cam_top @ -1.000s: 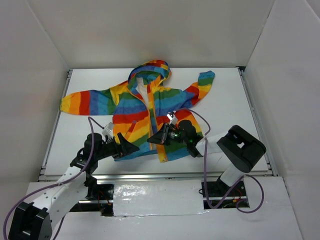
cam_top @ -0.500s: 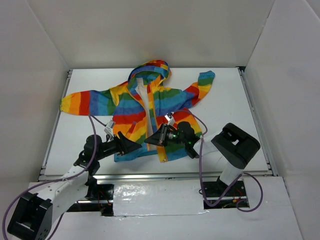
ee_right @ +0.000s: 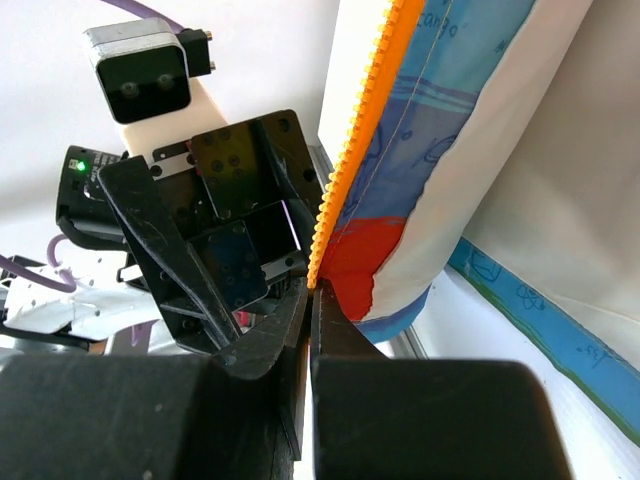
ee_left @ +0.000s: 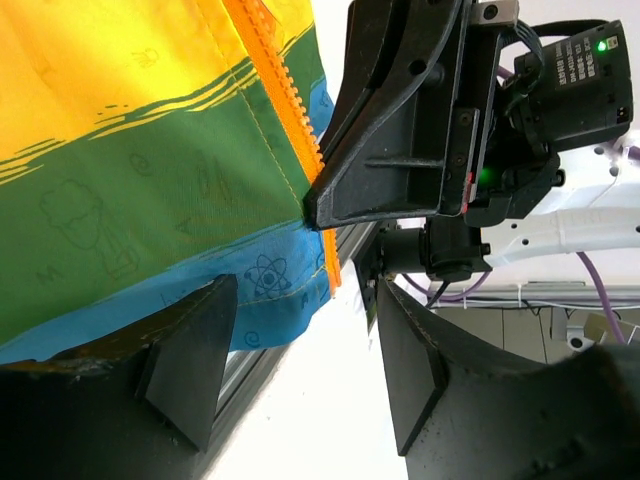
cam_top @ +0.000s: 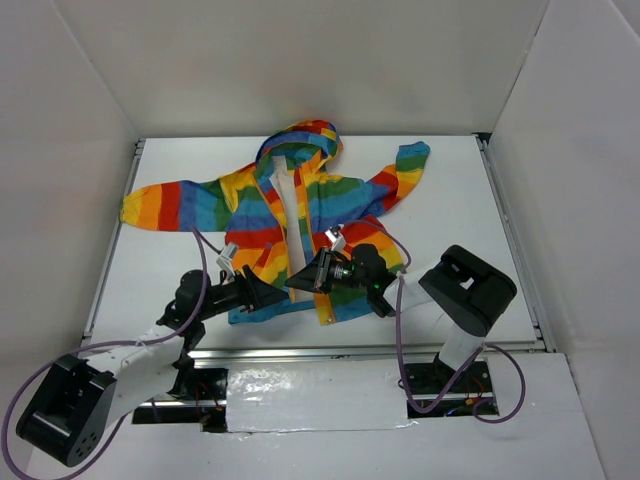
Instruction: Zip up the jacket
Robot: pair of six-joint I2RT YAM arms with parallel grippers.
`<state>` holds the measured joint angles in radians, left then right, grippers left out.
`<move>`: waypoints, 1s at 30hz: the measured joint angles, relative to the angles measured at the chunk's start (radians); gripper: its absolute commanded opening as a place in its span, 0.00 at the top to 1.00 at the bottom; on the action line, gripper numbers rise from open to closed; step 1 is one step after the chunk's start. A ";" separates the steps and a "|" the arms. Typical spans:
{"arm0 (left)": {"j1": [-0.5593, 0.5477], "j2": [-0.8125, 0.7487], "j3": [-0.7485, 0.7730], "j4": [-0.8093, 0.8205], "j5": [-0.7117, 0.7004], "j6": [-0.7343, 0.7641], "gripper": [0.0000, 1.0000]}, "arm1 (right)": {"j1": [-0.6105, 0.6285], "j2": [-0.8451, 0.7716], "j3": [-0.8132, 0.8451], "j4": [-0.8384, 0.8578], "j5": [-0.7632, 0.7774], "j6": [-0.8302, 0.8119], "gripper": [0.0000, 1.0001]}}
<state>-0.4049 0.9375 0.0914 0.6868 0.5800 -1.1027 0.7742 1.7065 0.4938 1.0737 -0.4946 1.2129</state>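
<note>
The rainbow-striped jacket [cam_top: 250, 200] lies flat on the white table [cam_top: 460, 200], front open and white lining showing. My right gripper [cam_top: 296, 280] is shut on the orange zipper [ee_right: 365, 130] edge near the bottom hem and lifts it a little; its tips [ee_right: 313, 295] pinch the tape. In the left wrist view its fingers [ee_left: 390, 170] hold the zipper [ee_left: 290, 130] at the green-blue stripe. My left gripper [cam_top: 268, 293] is open and empty, low at the hem just left of the right gripper. Its jaws [ee_left: 300, 360] stand wide apart below the blue hem [ee_left: 260, 290].
White walls enclose the table on three sides. A metal rail [cam_top: 300, 345] runs along the near edge just below the jacket hem. Purple cables [cam_top: 400, 330] loop from both arms. The left wrist's camera housing [ee_right: 140, 75] faces the right gripper closely.
My left gripper has moved right and forward to the jacket hem, closer to the right gripper. My right gripper has shifted slightly left, still holding the zipper edge.
</note>
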 measured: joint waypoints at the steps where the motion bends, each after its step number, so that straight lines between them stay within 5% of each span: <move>1: -0.004 0.002 -0.002 0.005 -0.002 0.001 0.29 | 0.000 0.000 0.000 0.002 0.000 0.002 1.00; 5: -0.011 0.011 -0.003 0.024 -0.012 0.006 0.31 | 0.000 0.003 0.000 0.011 -0.002 0.005 1.00; 14: -0.023 0.108 -0.040 0.153 -0.008 -0.002 0.57 | 0.000 0.039 0.006 0.044 -0.017 0.021 1.00; 30: -0.030 0.031 -0.041 0.137 -0.018 0.005 0.59 | 0.000 0.061 0.006 0.050 -0.019 0.021 1.00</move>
<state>-0.4347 0.9680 0.0505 0.8238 0.5625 -1.0973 0.7746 1.7672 0.4999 1.1233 -0.5133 1.2339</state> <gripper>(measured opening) 0.425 0.017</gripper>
